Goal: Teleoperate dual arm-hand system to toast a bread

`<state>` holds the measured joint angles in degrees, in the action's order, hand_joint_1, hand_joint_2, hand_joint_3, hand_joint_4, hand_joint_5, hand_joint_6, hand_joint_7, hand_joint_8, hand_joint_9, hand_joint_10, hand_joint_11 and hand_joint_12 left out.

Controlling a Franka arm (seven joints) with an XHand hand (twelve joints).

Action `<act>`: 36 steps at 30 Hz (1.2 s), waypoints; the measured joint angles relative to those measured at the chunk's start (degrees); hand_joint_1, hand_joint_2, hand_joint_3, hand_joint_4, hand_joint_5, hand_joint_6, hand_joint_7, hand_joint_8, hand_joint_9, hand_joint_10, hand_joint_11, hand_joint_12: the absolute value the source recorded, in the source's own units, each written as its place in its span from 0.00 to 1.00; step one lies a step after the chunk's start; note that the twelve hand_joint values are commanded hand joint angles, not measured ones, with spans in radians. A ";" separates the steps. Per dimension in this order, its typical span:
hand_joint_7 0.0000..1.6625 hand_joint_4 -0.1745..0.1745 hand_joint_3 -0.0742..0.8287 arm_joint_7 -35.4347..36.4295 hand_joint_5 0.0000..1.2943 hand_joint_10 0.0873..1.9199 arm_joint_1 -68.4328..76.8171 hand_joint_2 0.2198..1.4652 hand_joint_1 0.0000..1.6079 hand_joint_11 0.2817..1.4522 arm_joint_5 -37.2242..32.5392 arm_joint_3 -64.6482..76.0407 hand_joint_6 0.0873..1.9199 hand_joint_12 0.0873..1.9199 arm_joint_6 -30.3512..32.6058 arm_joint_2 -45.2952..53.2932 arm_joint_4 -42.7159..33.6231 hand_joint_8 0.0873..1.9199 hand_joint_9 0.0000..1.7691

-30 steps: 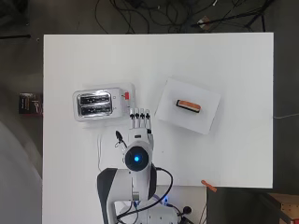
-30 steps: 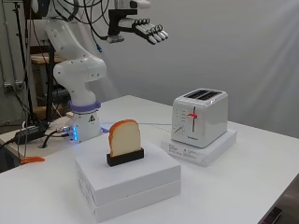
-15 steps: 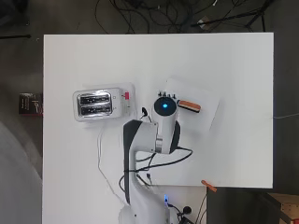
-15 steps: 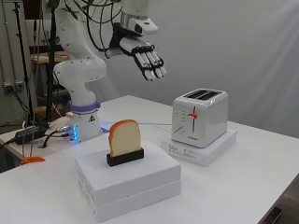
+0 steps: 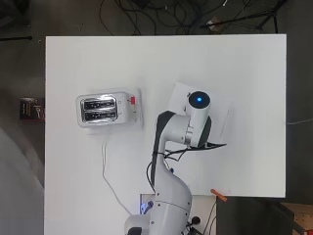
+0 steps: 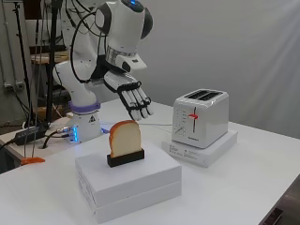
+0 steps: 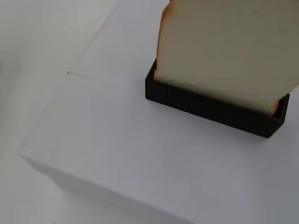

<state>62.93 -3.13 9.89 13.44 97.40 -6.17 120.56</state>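
Observation:
A slice of bread (image 6: 125, 138) stands upright in a black holder (image 6: 124, 158) on a white box (image 6: 129, 183). The hand (image 6: 131, 95) hangs just above and behind the slice, fingers straight and pointing down, holding nothing. A white toaster (image 6: 200, 117) with two top slots stands to the right on a flat white base (image 6: 201, 148). From overhead, the toaster (image 5: 104, 109) is at the left and the arm hides the bread and most of the white box (image 5: 177, 94). The wrist view shows the bread (image 7: 229, 51) in its black holder (image 7: 212, 108) very close.
The toaster's white cable (image 5: 108, 175) runs down the table toward the arm's base. An orange object (image 5: 219, 195) lies at the table's near edge. The white table (image 5: 244, 68) spreads around both boxes.
The arm has swung right over the white box and the hand has come down from high above to just over the bread slice, fingers turned downward.

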 joint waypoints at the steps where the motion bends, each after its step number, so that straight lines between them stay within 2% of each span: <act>1: 0.27 0.30 0.07 -0.53 0.22 0.00 -0.08 0.57 0.24 0.15 1.74 -0.12 0.00 0.00 -1.20 1.51 -0.99 0.00 0.32; 4: 0.25 0.38 0.07 -1.68 0.21 0.00 0.78 0.56 0.24 0.15 6.25 0.48 0.00 0.00 -3.38 5.11 -2.72 0.00 0.29; 8: 0.22 0.39 0.07 -1.10 0.20 0.00 8.77 0.56 0.25 0.16 6.03 8.00 0.00 0.00 -3.42 7.08 -2.67 0.00 0.28; 19: 0.23 0.39 0.09 -2.11 0.21 0.00 65.26 0.58 0.26 0.16 7.27 66.12 0.00 0.00 -4.88 8.94 -2.80 0.00 0.28; 23: 0.25 0.42 0.09 -2.18 0.23 0.00 71.49 0.60 0.26 0.16 7.95 74.02 0.00 0.00 -5.25 10.19 -2.70 0.00 0.29; 24: 0.27 0.46 0.09 -2.20 0.29 0.00 71.01 0.61 0.28 0.17 8.14 73.74 0.00 0.00 -5.27 10.47 -2.61 0.00 0.31; 25: 0.40 0.66 0.04 -2.24 0.42 0.00 69.93 0.69 0.39 0.25 8.33 72.76 0.20 0.00 -5.26 10.71 -2.50 0.00 0.42; 26: 0.55 0.50 0.04 -2.29 0.53 0.00 68.40 0.71 0.55 0.34 8.53 71.18 0.38 0.02 -5.18 10.85 -2.35 0.05 0.58; 27: 0.65 0.29 0.06 -2.13 0.59 0.00 66.46 0.71 0.66 0.37 8.50 69.05 0.47 0.13 -4.88 11.02 -2.02 0.15 0.70; 28: 0.69 0.15 0.07 -1.71 0.61 0.00 64.77 0.71 0.72 0.37 8.06 67.05 0.53 0.24 -4.29 11.40 -1.64 0.23 0.78; 30: 0.71 0.03 0.08 -0.62 0.60 0.00 62.36 0.73 0.77 0.33 6.48 63.76 0.59 0.36 -2.85 12.83 -0.82 0.33 0.84; 32: 0.70 0.00 0.08 1.30 0.58 0.00 62.37 0.74 0.77 0.31 3.66 62.23 0.62 0.38 -0.94 15.30 0.50 0.37 0.85; 35: 0.69 0.00 0.08 4.17 0.57 0.00 67.70 0.74 0.77 0.30 -0.60 66.75 0.63 0.38 1.46 18.96 2.30 0.40 0.85; 36: 0.70 0.35 0.08 5.08 0.57 0.00 69.87 0.77 0.70 0.30 -1.95 69.59 0.65 0.36 2.19 20.10 2.86 0.30 0.84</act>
<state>68.01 66.75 7.94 83.02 99.59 13.92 123.42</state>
